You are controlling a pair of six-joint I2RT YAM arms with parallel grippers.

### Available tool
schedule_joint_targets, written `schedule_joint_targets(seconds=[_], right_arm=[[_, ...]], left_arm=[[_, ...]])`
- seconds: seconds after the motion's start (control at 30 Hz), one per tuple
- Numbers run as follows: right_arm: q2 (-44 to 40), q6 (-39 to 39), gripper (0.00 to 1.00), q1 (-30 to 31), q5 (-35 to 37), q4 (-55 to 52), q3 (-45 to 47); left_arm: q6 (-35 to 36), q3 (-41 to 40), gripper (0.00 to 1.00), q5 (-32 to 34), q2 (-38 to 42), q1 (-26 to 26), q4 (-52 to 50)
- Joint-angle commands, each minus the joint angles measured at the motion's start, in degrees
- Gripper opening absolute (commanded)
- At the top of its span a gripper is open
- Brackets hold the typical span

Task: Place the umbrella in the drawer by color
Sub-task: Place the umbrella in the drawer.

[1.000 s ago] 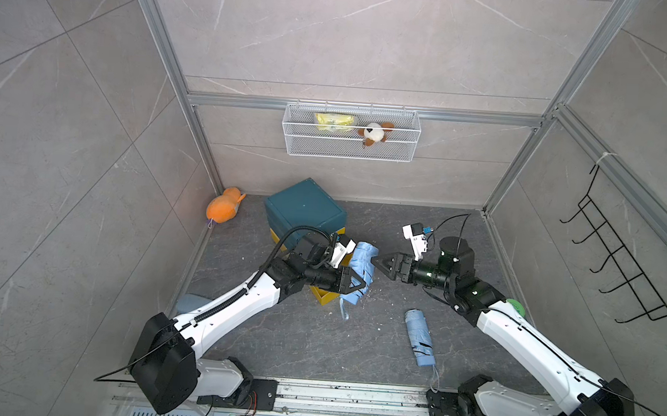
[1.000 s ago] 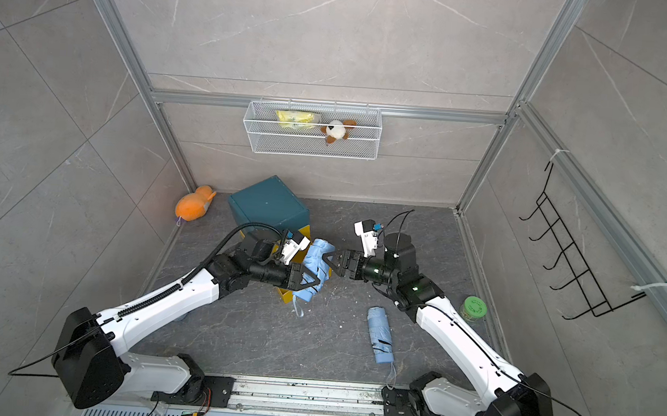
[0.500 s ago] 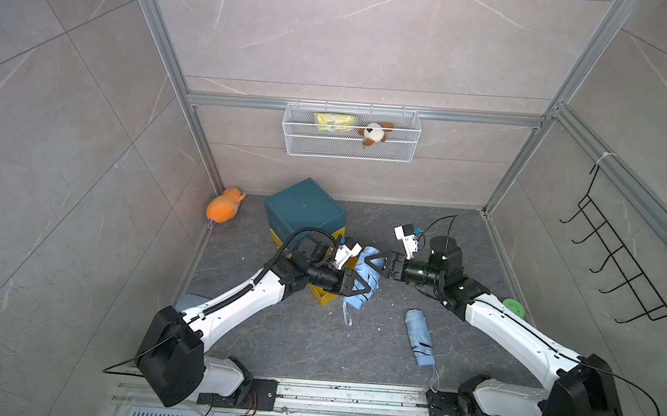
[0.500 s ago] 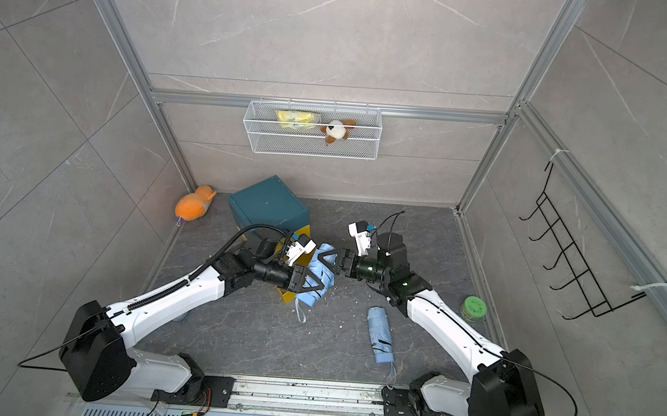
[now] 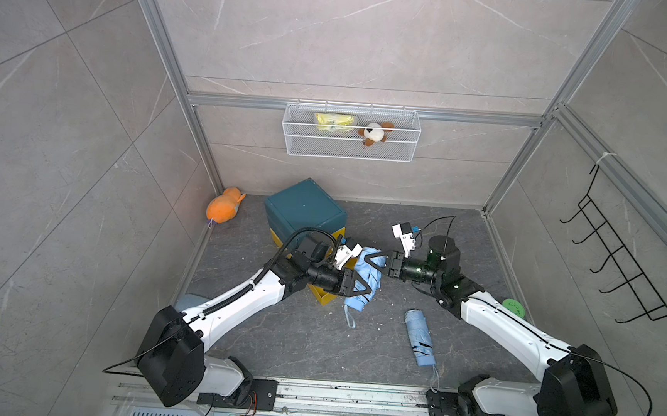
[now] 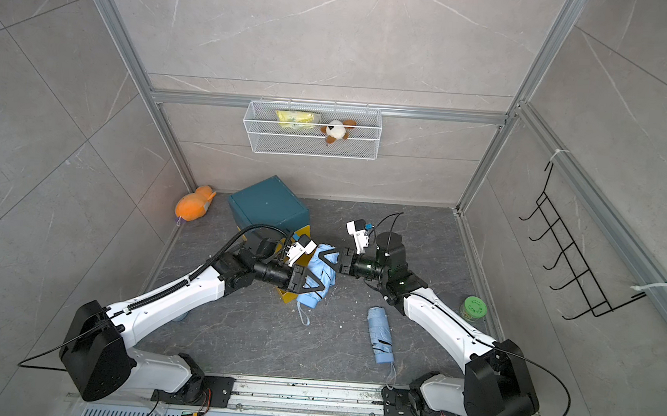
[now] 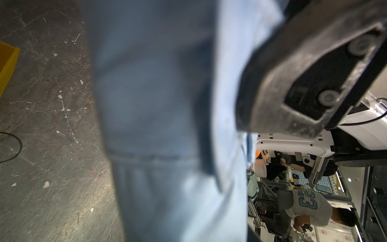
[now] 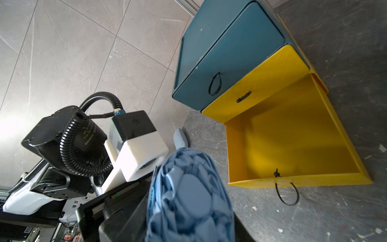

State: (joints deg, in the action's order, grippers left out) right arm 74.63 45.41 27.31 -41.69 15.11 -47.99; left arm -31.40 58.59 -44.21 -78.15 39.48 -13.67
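1 blue umbrella (image 5: 419,337) lies on the floor. Beyond it, the left gripper (image 5: 362,287) clamps a 2nd umbrella (image 5: 375,278) mid-air. The right gripper (image 5: 374,261) straddles its end, and I cannot tell whether it grips. Behind them is the open yellow drawer (image 8: 303,181).

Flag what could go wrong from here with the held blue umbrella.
1. Both the left gripper and right gripper are at the blue umbrella in mid-air; whether either grips firmly is unclear, so it may drop.
2. Only the yellow drawer is open; the blue drawer is shut, so it could land in the wrong colour.
3. Its dangling strap may snag.
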Motion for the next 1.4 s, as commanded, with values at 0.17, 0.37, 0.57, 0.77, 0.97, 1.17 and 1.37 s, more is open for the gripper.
schedule_joint_targets(seconds=[0.17,0.37,0.57,0.77,0.97,1.17,1.37], right_arm=[[-0.27,-0.3,0.32,-0.06,0.29,0.35,1.58],[-0.36,-0.08,0.24,-0.15,0.47,0.38,1.58],[0.66,-1.12,0.23,-0.49,1.98,-1.99,0.08],[0.08,-4.48,0.21,-0.5,6.24,-8.61,-2.75],[1.18,-3.97,0.21,-0.33,8.28,-9.77,-5.33],[4.24,-2.53,0.2,1.26,10.34,-8.09,-8.02],[9.39,-2.78,0.2,6.39,14.35,-6.87,-11.87]], left_arm=[[1.78,1.88,0.51,-0.18,2.3,0.07,3.23],[1.78,1.79,0.56,1.03,2.52,-0.11,2.36],[1.94,1.14,0.69,6.3,7.51,-1.21,-1.0],[2.18,3.39,0.73,13.4,13.57,-5.01,-9.51],[3.51,4.79,0.74,22.63,17.77,-7.08,-17.73],[4.27,4.09,0.75,25.73,20.79,-7.25,-21.17],[3.98,2.41,0.75,28.96,22.73,-7.35,-24.37]])
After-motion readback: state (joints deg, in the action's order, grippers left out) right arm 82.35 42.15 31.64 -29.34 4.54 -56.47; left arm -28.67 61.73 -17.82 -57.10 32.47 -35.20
